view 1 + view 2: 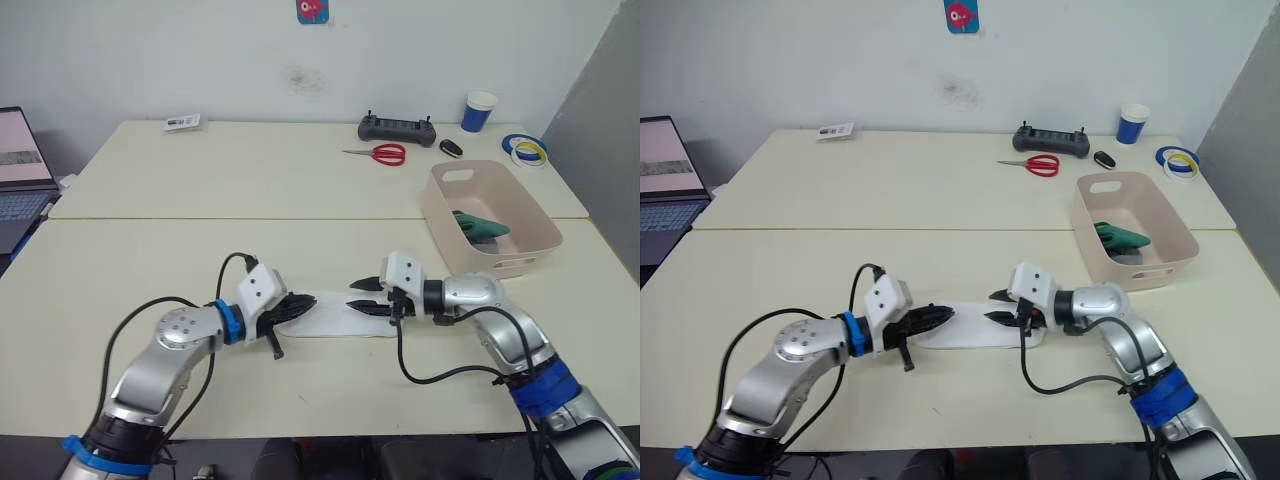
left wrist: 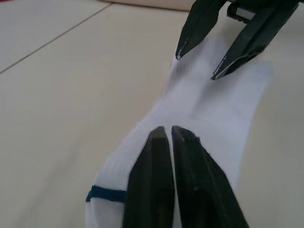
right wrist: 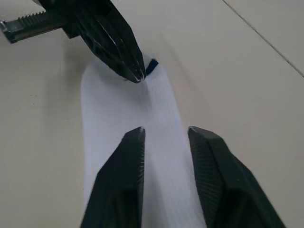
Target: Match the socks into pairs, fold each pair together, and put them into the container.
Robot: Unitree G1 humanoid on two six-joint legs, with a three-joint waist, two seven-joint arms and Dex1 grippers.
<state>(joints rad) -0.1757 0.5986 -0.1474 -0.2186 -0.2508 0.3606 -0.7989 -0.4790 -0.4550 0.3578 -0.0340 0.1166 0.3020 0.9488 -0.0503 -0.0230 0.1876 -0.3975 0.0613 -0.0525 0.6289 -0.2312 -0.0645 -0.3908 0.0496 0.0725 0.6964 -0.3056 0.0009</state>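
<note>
I see two cream matte tables (image 1: 200,260) butted under a grey wall. The left gripper (image 1: 296,308), fingers together, hovers over one end of the soft white ribbed sock (image 1: 335,320) lying flat; the right gripper (image 1: 362,297), fingers apart, straddles the other. At right, the pink plastic tub (image 1: 520,215) holds a dark green sock (image 1: 480,224).

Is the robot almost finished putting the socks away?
Partly. Green and grey socks already lie in the pink tub. The white socks lie flat on the table, not yet folded. The left gripper is shut at one end and the right gripper is open over the other. Folding them and dropping them in the tub is left.
</note>
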